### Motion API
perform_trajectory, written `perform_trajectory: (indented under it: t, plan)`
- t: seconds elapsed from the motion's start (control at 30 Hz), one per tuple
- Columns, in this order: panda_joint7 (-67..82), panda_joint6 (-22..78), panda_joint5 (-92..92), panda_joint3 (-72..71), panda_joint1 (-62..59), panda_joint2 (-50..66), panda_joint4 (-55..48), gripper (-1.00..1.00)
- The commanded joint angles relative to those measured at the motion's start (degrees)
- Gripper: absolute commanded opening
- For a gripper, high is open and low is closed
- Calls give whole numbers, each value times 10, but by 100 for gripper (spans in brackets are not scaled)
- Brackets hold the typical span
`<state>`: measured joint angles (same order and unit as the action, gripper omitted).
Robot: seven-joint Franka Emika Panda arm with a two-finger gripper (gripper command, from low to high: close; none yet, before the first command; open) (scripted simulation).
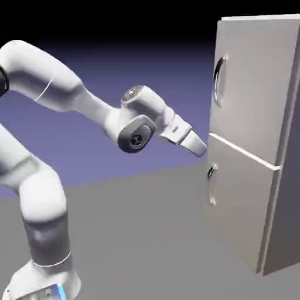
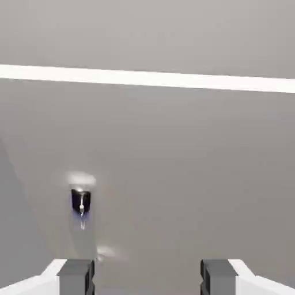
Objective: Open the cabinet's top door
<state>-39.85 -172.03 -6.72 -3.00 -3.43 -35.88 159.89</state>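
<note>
Beneath the cabinet (image 1: 249, 140), grey floor (image 1: 135, 234).

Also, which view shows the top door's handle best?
The exterior view: the curved metallic handle of the top door stands in full there, above the pale seam. The hand view shows only part of that door's panel, without its handle; the handle it shows is the lower door's.

Showing glossy white, rounded arm casings (image 1: 44, 199) with thin seam lines; displaying dark-grey ringed joint cap (image 1: 136, 139) with marked centre, blue strip (image 1: 61, 292) at base (image 1: 44, 284), and dark-grey, blocky fingertips (image 2: 76, 277).
</note>
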Motion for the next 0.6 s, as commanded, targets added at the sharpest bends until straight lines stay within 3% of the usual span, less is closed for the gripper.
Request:
perform_trajectory:
  t: [0.0,0.57]
  plan:
    - [10,7,-25,-11,-15,-12,-4,0]
    - [174,132,-449,-200,-275,-215,-74,0]
